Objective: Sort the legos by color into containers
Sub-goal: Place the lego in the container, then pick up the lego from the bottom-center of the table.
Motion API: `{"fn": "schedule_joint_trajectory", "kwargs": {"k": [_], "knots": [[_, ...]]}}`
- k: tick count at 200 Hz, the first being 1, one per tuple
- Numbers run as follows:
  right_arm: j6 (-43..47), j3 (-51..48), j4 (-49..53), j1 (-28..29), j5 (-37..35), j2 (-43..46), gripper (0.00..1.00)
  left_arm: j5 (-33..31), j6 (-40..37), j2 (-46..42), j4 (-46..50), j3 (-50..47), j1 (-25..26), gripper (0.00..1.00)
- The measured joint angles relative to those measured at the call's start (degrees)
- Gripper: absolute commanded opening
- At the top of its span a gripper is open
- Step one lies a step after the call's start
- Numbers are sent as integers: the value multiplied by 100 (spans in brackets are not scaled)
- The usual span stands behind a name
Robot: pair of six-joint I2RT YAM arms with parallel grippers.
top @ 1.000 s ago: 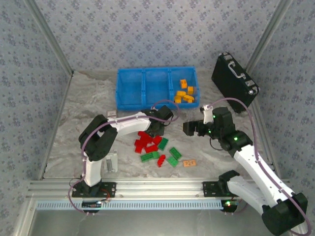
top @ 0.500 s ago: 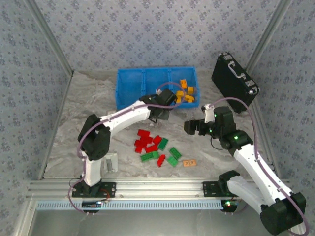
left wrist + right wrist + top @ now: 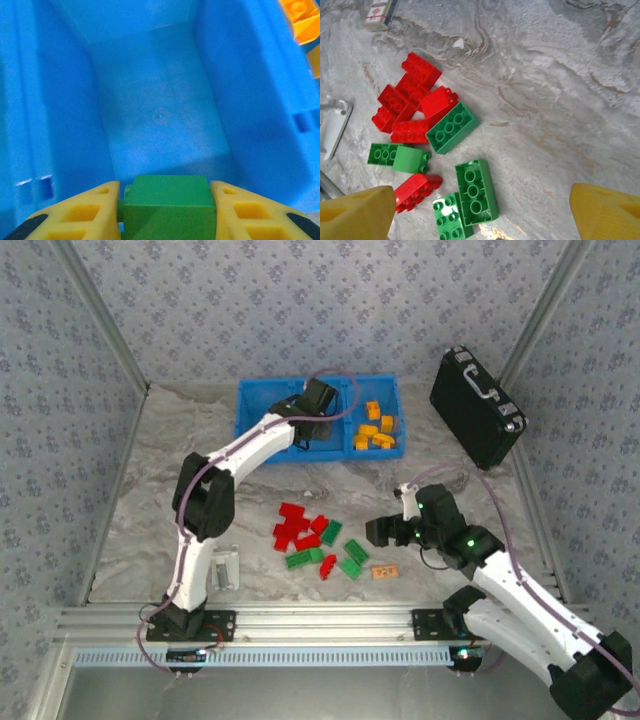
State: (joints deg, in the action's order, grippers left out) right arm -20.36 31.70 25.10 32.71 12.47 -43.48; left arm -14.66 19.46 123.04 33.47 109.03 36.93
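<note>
- Left gripper [image 3: 167,214] was clamped on a green brick [image 3: 167,192] above the middle blue compartment [image 3: 160,115]
- Right gripper [image 3: 480,206] hung wide apart over loose red bricks [image 3: 410,95]

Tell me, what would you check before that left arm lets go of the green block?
1. Green brick clamped between the left jaws: ok.
2. It hangs over the blue tray's middle compartment: ok.
3. No other colour on that compartment's visible floor: ok.
4. Orange bricks lie in the right compartment: ok.
5. Right jaws, open above the red and green pile, are well away from the tray: ok.
</note>
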Motion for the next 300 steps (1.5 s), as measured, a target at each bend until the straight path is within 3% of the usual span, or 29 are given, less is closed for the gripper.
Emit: {"fn": "schedule_joint_trajectory", "kwargs": {"k": [35,50,71,74,77,81,137,227,300], "knots": [[-103,-223,-50,411,-7,-136,92,162,-149,468,-44,302,-33,47],[-107,-308,-98,660,-109,-245,92,216,-168,501,-72,304,-50,55],[-107,-481,-190,898,-308,-376,92,264,-210,501,-81,369,-74,73],[-107,-509,-203,914,-334,-391,92,271,-240,501,-85,380,-83,80],[-107,-540,-221,929,-363,-402,92,271,-214,501,-96,389,-83,95],[-109,-581,-240,942,-404,-422,91,273,-273,501,-111,398,-83,100],[-127,-693,-531,1008,-658,-861,91,343,-516,-48,-197,413,-90,100],[-103,-11,-625,1727,-1403,-2430,84,275,-1687,-3744,-1016,-1176,144,100],[-236,514,-767,1770,-1480,-3639,73,-42,-1976,-5027,-1102,-2527,133,100]]}}
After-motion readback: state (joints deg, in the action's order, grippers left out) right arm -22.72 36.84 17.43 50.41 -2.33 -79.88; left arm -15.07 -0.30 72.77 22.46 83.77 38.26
